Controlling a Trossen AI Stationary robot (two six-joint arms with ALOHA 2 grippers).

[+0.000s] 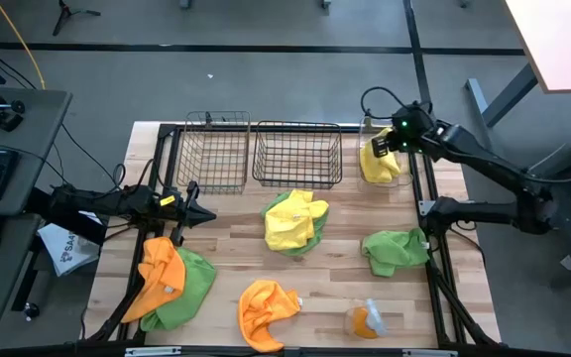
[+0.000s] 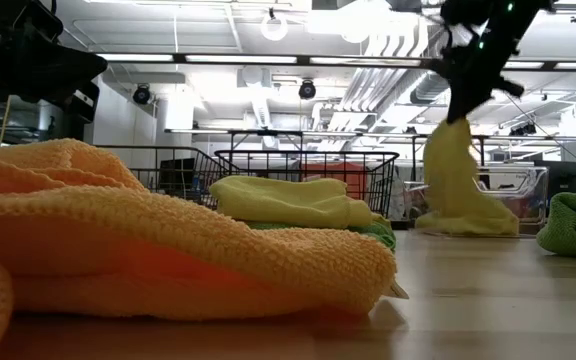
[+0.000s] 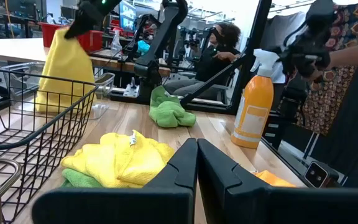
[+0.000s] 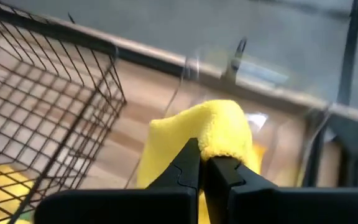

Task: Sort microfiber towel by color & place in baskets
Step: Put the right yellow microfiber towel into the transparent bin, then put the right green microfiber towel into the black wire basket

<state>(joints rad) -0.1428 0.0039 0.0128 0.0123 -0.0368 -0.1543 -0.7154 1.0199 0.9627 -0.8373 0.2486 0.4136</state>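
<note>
From above, the right gripper (image 1: 393, 142) was seen over the clear bin (image 1: 397, 178) at the table's far right corner, with a yellow towel (image 1: 378, 162) hanging from it into the bin. The narrow wire basket (image 1: 215, 151) and the wide wire basket (image 1: 298, 153) were set side by side to the bin's left. A yellow and green pile (image 1: 295, 222) was seen at mid-table, a green towel (image 1: 396, 251) near the right edge, an orange towel (image 1: 267, 312) at the near edge, and an orange and green pile (image 1: 170, 282) at the near left. The left gripper (image 1: 198, 213) was held well above the table beside the narrow basket.

At table height, the yellow towel (image 2: 454, 185) was shown draped down from the right gripper (image 2: 461, 108), its lower end gathered in the clear bin (image 2: 523, 200).

From the left wrist, the left gripper (image 3: 197, 163) was shown with fingers pressed together and nothing between them; a spray bottle (image 3: 255, 99) was seen standing near the table's edge.

From the right wrist, the right gripper (image 4: 202, 163) was shown clamped on a fold of the yellow towel (image 4: 219, 127), with the clear bin (image 4: 278, 81) beyond.
</note>
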